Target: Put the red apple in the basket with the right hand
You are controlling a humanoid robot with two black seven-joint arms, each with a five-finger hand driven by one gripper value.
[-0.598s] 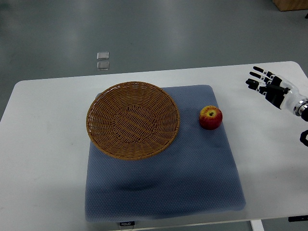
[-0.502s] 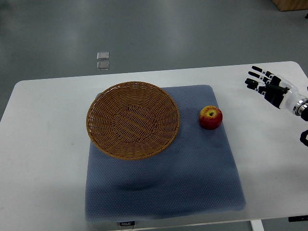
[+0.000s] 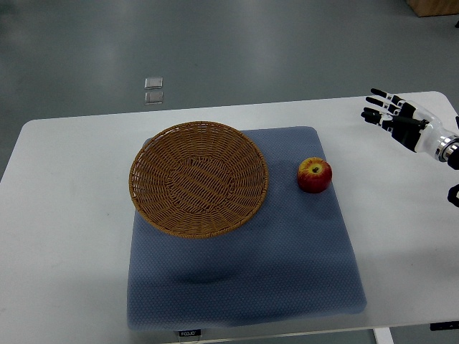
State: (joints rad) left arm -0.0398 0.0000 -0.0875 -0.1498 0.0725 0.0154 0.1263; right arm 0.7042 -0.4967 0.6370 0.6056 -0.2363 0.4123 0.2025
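Note:
A red apple [image 3: 314, 175] with a yellow patch sits on the blue mat [image 3: 244, 272], just right of the wicker basket [image 3: 198, 178]. The basket is round, brown and holds nothing. My right hand [image 3: 381, 115] comes in from the right edge over the white table, up and to the right of the apple and well apart from it. Its fingers are spread and it holds nothing. The left arm does not show.
The white table [image 3: 64, 215] carries the mat, with its far edge near my right hand. Two small clear squares [image 3: 153, 90] lie on the grey floor beyond the table. A brown box corner [image 3: 434, 7] shows at the top right.
My right hand has moved a little up and to the left, toward the table's far edge. The apple and basket have not moved.

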